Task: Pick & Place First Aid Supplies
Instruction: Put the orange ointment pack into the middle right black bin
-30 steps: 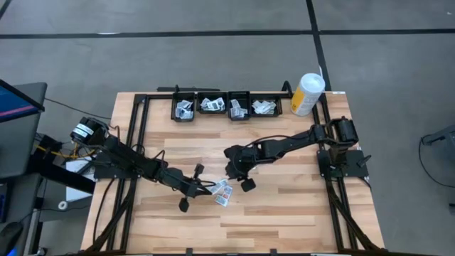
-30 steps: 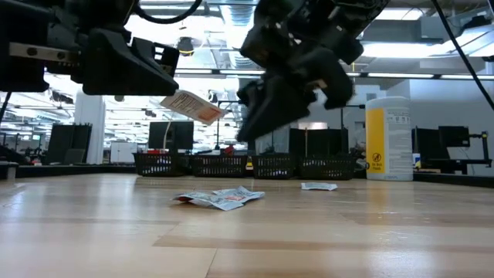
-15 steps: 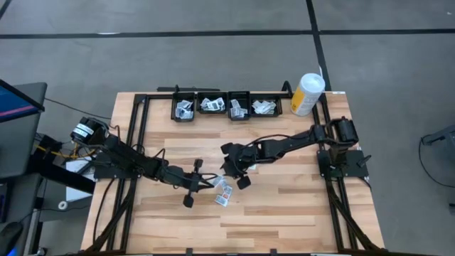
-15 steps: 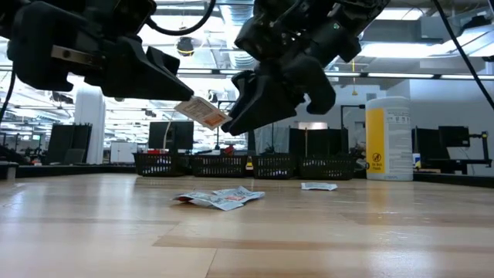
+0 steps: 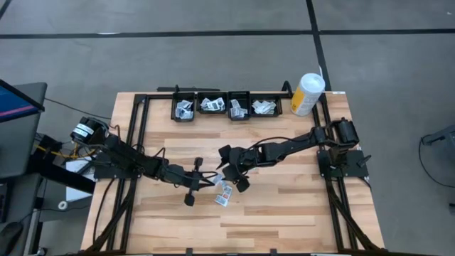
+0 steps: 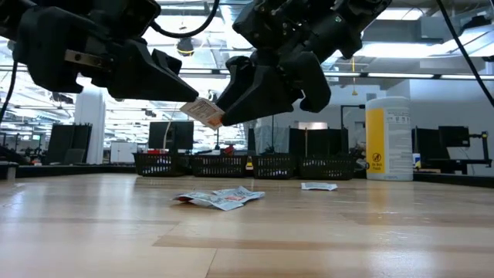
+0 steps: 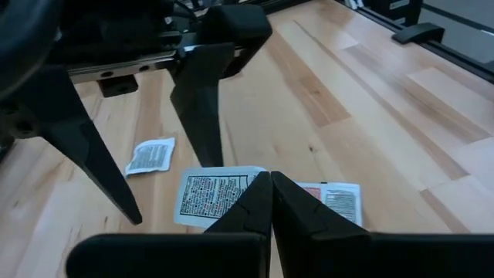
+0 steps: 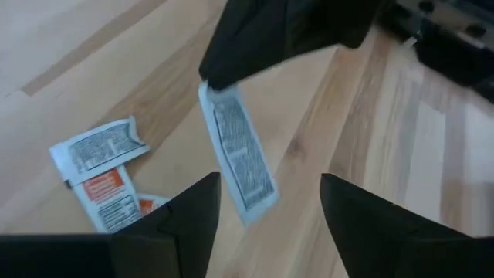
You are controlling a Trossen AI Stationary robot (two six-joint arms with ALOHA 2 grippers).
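Note:
My left gripper (image 7: 270, 202) (image 6: 185, 104) (image 5: 205, 180) is shut on one first aid packet (image 6: 202, 112) (image 8: 239, 154), white with print and an orange patch, held above the table's middle. My right gripper (image 8: 270, 224) (image 5: 229, 171) is open. Its two fingers (image 7: 201, 100) stand on either side of the packet's free end without touching it. Below, a small pile of packets (image 6: 220, 198) (image 5: 225, 193) lies flat on the wood. One more packet (image 6: 318, 186) lies farther back. My left gripper pinches an edge of the packet (image 7: 247, 185) between its two shut fingertips. It comes nearly level from the table's left. The packet is lifted clear of the table and sticks out past the fingertips, tilted, its free end (image 8: 255, 205) toward my right gripper.
Several black bins (image 5: 225, 107) (image 6: 247, 164) holding packets stand in a row along the far edge. A tall white-and-yellow canister (image 5: 307, 94) (image 6: 387, 139) stands at the far right. Bare wood lies toward the near edge (image 5: 270, 220).
My right gripper has moved toward the table's left, up to the held packet. It has rolled and opened, so its fingers now stand on either side of the packet's free end. My left gripper has rolled a little in place, still shut on the packet.

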